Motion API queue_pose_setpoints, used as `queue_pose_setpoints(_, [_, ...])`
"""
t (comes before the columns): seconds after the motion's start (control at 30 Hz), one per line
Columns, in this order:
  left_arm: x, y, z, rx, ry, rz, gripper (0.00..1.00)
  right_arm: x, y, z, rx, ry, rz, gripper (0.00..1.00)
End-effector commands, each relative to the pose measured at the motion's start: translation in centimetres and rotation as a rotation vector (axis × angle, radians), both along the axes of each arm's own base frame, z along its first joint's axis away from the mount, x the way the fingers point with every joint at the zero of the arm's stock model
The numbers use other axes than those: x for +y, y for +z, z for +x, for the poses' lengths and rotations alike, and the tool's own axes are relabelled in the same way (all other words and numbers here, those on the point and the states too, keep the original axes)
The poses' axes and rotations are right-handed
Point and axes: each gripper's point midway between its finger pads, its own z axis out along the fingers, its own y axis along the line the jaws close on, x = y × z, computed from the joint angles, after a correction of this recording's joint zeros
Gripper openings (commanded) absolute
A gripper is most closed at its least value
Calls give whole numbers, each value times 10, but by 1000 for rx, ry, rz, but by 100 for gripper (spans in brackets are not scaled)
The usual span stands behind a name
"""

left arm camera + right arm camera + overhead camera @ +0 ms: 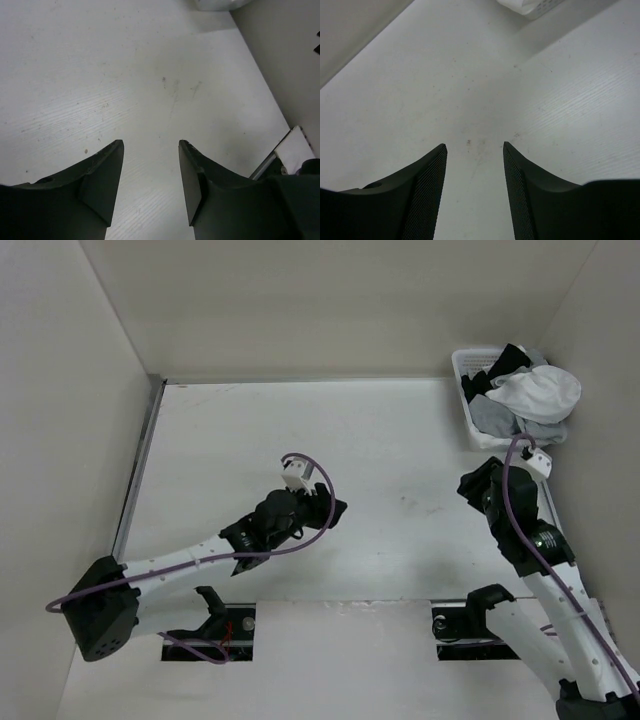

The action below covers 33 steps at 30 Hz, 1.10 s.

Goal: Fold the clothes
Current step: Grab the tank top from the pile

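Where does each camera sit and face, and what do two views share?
Top external: above and behind, looking down on the table; both arms show.
Left wrist: on the left arm, facing the table past its open left claw.
Right wrist: on the right arm, facing table past its open right claw.
Shared: basket corner, top and right wrist.

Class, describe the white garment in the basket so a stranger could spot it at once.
Start at the big white tabletop and go to its far right corner, where a white perforated plastic basket sits heaped with clothes. The plain white soft fabric garment lies on top, spilling over the right side. Its neighbours are grey garments and black garments; it alone is white.
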Motion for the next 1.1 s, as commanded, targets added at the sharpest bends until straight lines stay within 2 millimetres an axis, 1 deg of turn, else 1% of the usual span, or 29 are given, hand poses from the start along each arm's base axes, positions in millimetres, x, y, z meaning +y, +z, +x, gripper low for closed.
queue_pose_setpoints(0.0, [-11,3,2,-16,-35,-29,47,-11,7,13,-63,-36,-21,54])
queue_pose_setpoints(0.03, [-12,2,3,-16,-44,-29,47,-17,7,17,-64,-58,-29,52])
queue_pose_setpoints(0.1, [-16,-4,5,-17,-51,-21,47,-26,12,30,-74,-89,-32,42])
queue_pose_setpoints(0.17, [-18,-9,8,-31,-54,-15,47,-34,20,45,-95,-109,-17,27])
queue_pose_setpoints(0.2, [-18,-13,10,-35,-53,-8,46,-39,26,55,-108,-122,-10,17])
queue_pose_setpoints(0.23, [-17,-15,11,-36,-50,-6,45,-47,31,65,-117,-143,-13,9])
queue_pose_setpoints(0.27, [-15,-17,12,-37,-47,-5,43,-57,38,76,-128,-171,-20,4])
queue_pose_setpoints(0.3, [-14,-19,12,-39,-47,-1,39,-69,46,87,-144,-203,-29,0])
queue_pose_setpoints(0.33, [-13,-20,11,-41,-47,-1,31,-83,53,97,-155,-239,-38,0])
queue_pose_setpoints(0.4, [-15,-20,9,-51,-72,-4,14,-118,62,118,-164,-331,-58,0])
queue_pose_setpoints(0.43, [-15,-21,7,-49,-84,-6,11,-132,65,126,-164,-365,-65,2])
queue_pose_setpoints(0.5, [-11,-22,9,-52,-78,-9,10,-167,63,149,-143,-434,-70,13])
queue_pose_setpoints(0.53, [-7,-23,12,-52,-63,-9,10,-180,60,161,-129,-451,-68,19])
queue_pose_setpoints(0.57, [-3,-24,16,-52,-42,-11,12,-192,53,172,-103,-462,-71,26])
queue_pose_setpoints(0.63, [5,-28,23,-44,-14,-13,19,-214,41,192,-64,-474,-85,36])
queue_pose_setpoints(0.67, [6,-29,24,-40,-10,-19,22,-223,33,200,-44,-477,-86,39])
queue_pose_setpoints(0.8, [8,-30,29,-54,2,-35,34,-246,5,224,7,-474,-84,45])
queue_pose_setpoints(0.93, [12,-31,33,-59,16,-43,38,-258,-12,239,24,-463,-78,49])
queue_pose_setpoints(1.0, [13,-34,33,-57,17,-41,38,-261,-17,246,19,-449,-66,49])
queue_pose_setpoints(1.07, [12,-37,34,-52,16,-39,38,-264,-18,250,0,-447,-54,48])
